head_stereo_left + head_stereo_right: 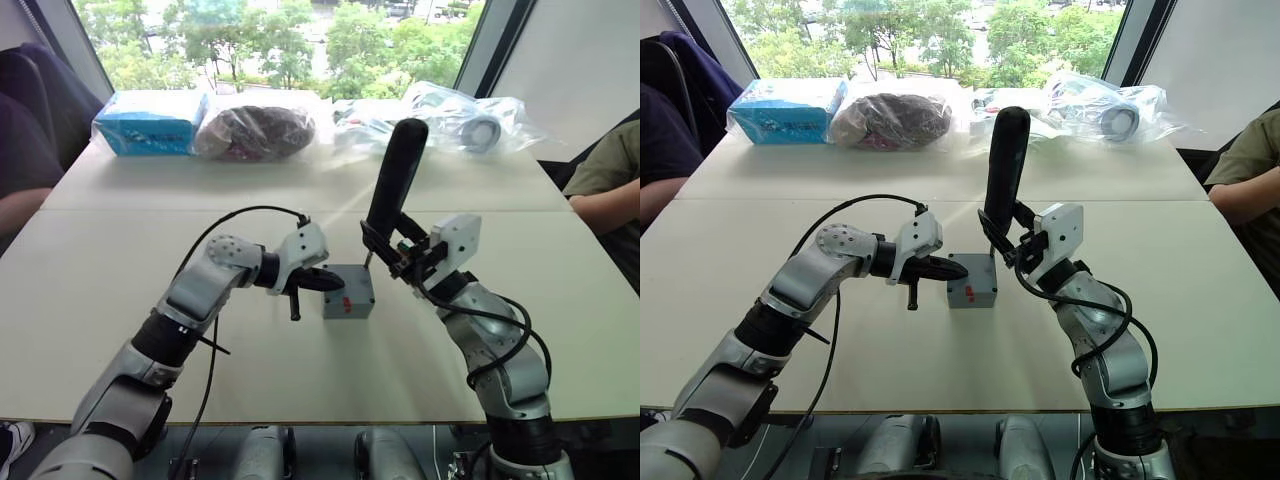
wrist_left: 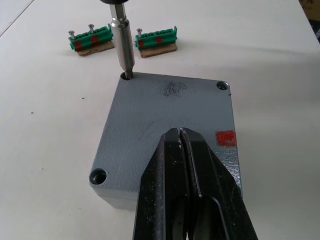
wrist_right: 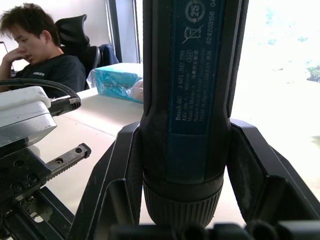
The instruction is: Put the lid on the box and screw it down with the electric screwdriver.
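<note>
The grey lid (image 2: 165, 110) lies flat on the box (image 1: 347, 300) at the table's middle, a red mark at the middle of one edge. My left gripper (image 2: 180, 132) is shut, and its fingertips rest on the lid's flat face. The dark electric screwdriver (image 1: 395, 175) stands nearly upright in my right gripper (image 1: 388, 245), which is shut on its lower body. Its metal bit (image 2: 123, 42) sits in the screw hole at the lid's far corner. Two other corner holes show open. In the right wrist view the screwdriver (image 3: 192, 100) is clamped between both fingers.
Two green connector pieces (image 2: 91, 39) (image 2: 157, 39) lie on the table just beyond the box. A blue packet (image 1: 150, 122) and plastic bags (image 1: 255, 130) (image 1: 455, 115) line the far edge. People sit at the left (image 1: 25, 150) and right (image 1: 605, 175) sides.
</note>
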Controlling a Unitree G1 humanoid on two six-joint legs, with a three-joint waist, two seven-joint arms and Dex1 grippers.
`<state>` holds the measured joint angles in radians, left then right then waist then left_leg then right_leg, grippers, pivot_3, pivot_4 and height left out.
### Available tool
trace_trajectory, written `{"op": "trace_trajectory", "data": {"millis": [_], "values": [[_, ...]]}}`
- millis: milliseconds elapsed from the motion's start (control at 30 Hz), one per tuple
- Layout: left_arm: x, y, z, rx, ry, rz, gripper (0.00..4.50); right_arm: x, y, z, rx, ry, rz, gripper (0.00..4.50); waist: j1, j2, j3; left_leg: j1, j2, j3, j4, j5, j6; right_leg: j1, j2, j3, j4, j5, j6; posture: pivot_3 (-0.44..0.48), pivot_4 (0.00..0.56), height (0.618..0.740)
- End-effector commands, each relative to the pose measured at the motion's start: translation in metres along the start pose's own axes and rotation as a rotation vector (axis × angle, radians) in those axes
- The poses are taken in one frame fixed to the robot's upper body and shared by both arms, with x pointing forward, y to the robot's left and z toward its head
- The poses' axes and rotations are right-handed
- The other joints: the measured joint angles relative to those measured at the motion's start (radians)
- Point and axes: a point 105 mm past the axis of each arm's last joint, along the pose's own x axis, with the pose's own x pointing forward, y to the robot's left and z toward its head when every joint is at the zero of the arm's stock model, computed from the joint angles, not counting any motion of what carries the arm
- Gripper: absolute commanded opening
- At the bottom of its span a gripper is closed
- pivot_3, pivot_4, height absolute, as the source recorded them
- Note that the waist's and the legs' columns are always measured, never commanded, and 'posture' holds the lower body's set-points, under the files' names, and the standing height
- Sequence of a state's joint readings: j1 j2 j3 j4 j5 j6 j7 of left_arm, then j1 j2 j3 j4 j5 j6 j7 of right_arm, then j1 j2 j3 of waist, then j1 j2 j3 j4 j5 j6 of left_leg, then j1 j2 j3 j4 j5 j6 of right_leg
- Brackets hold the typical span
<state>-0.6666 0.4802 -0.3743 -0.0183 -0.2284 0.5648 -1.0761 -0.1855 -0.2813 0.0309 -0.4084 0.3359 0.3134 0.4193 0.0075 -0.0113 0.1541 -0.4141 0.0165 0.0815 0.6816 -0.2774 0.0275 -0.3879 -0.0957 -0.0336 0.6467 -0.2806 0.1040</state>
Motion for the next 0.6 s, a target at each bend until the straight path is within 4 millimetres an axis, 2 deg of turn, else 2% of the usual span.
{"op": "trace_trajectory", "data": {"millis": [33,200,600], "values": [[0.0007,-0.0023,-0.0039,-0.008,0.015,0.001,0.0,-0.0121,0.0016,-0.0579,0.061,0.244,-0.006,1.81,0.001,-0.002,-0.003,0.001,0.0,0.0,0.0,0.0,0.0,0.0,0.0,0.0,0.0,0.0,-0.001,0.0,0.15,0.74],[0.0008,-0.0026,-0.0046,-0.008,0.017,0.003,0.0,-0.0135,-0.0034,-0.0648,0.091,0.272,-0.046,1.81,0.002,-0.004,-0.006,0.004,0.0,0.0,-0.001,-0.001,0.001,0.004,-0.001,0.0,0.0,-0.002,-0.004,0.0,0.15,0.74],[0.0013,-0.0054,-0.0052,-0.011,0.017,-0.004,0.0,-0.0133,-0.0034,-0.0612,0.1,0.251,-0.048,1.81,0.002,-0.004,-0.012,0.005,0.0,-0.001,-0.003,-0.001,0.001,0.004,-0.007,-0.001,-0.002,-0.004,-0.007,0.0,0.15,0.74]]}}
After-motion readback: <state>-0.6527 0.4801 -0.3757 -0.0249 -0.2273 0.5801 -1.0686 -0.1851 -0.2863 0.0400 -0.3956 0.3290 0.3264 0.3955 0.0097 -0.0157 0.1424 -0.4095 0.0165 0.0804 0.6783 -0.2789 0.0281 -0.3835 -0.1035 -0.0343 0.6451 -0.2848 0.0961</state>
